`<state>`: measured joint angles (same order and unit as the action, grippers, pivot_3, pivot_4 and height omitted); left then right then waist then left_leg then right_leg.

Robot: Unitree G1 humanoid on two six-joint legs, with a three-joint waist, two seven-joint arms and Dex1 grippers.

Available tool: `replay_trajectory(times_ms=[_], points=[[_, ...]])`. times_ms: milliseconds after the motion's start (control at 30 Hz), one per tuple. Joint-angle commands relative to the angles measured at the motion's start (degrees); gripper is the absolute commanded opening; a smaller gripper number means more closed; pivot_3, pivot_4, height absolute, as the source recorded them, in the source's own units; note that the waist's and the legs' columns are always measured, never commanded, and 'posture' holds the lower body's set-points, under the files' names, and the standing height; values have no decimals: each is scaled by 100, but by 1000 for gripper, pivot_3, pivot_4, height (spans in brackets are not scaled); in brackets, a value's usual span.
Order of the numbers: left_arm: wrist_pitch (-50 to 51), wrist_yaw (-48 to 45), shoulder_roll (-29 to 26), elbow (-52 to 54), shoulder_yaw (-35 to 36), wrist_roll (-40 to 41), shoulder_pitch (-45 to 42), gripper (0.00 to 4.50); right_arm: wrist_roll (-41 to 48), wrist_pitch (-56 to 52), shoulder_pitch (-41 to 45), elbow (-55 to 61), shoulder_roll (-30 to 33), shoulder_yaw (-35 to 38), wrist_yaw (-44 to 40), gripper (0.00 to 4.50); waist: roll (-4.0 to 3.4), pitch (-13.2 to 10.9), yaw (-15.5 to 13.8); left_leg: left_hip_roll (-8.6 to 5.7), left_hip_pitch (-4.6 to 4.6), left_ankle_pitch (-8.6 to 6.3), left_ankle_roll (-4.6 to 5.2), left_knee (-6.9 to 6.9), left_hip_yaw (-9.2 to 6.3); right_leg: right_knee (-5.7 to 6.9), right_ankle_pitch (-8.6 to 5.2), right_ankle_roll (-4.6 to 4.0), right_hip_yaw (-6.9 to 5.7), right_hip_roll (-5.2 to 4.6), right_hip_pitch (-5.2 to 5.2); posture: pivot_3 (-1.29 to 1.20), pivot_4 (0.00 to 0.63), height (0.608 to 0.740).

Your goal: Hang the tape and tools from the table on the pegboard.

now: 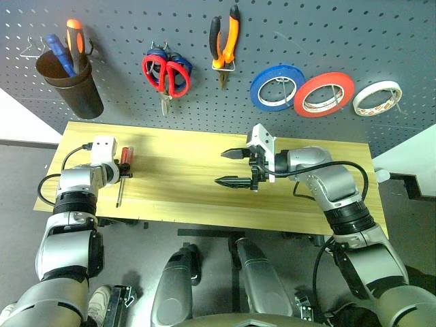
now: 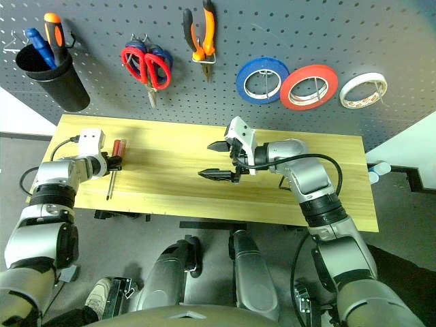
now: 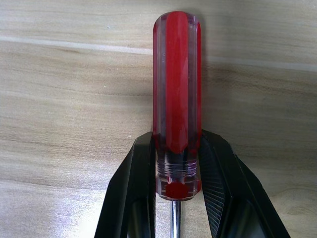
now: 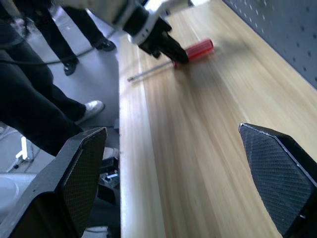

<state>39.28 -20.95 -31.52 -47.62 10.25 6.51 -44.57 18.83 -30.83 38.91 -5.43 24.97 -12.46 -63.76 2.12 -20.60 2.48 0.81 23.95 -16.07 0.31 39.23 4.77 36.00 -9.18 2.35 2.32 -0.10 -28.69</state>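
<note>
— So, where is the red-handled screwdriver point(image 3: 176, 99) lying relative to the left tool point(image 3: 177, 173)?

— Right between its two black fingers point(image 3: 136, 183). They are pressing against the lower end of the handle, just above the metal shaft, so the left tool is looking clamped on the screwdriver, which is still lying flat on the tabletop point(image 1: 184, 184).

— And its long axis?

— It is running along the tool's own pointing line: handle ahead of the fingertips, shaft trailing back toward the wrist and the near edge of the tabletop.

— What about the right tool point(image 1: 235, 167)?

— It is hovering over the middle of the tabletop with its fingers wide apart, holding nothing, well away from the screwdriver. The left arm is clearly the nearer one.

— Any containers?

— A dark cup point(image 1: 71, 85) is hanging on the pegboard point(image 1: 327, 34) beyond and above the left tool, holding a blue and an orange screwdriver. My guess is the red one is staying on the tabletop.

— And the rest?

— Red-handled scissors point(image 1: 165, 76), orange-and-black pliers point(image 1: 225, 44) and the whitish tape point(image 1: 377, 97) are already hanging on hooks, beside a blue roll and a red-orange roll.
</note>
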Motion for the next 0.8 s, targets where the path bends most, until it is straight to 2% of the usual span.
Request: replay_trajectory(times_ms=[33,100,333,467,633,800], points=[[167,-45,-44,140,28,44,196,853,84,297,-2,206,70,154,-119,4500,0,0,0,0,0,0,0,0,0,0,0,0,0,0,0,-7,391,734],[351,-94,-77,449,39,99,271,853,42,530,-14,188,79,166,-145,4500,1,1,6,0,2,0,0,0,0,-2,0,0,0,0,0,-2,374,734],[1478,-257,-233,2637,-43,269,1126,853,250,706,140,181,179,314,-464,4500,18,12,-2,1,32,2,-4,0,-6,-1,2,0,-6,0,-20,13,299,734],[2359,-232,-377,4559,90,474,1945,853,533,645,209,324,250,481,-711,4500,27,22,2,2,45,5,-10,0,-13,-2,3,-1,-10,-1,-29,23,249,734],[3009,-172,-413,6140,467,743,2429,853,712,653,327,228,376,642,-923,4500,68,114,-38,1,53,11,-20,1,-28,-6,4,-3,-28,-3,-28,45,195,734],[2997,-186,-442,7234,776,900,2845,853,850,676,543,53,386,827,-1015,4500,90,290,-16,1,49,12,-22,0,-43,-25,6,-6,-54,-3,-10,62,157,734]])
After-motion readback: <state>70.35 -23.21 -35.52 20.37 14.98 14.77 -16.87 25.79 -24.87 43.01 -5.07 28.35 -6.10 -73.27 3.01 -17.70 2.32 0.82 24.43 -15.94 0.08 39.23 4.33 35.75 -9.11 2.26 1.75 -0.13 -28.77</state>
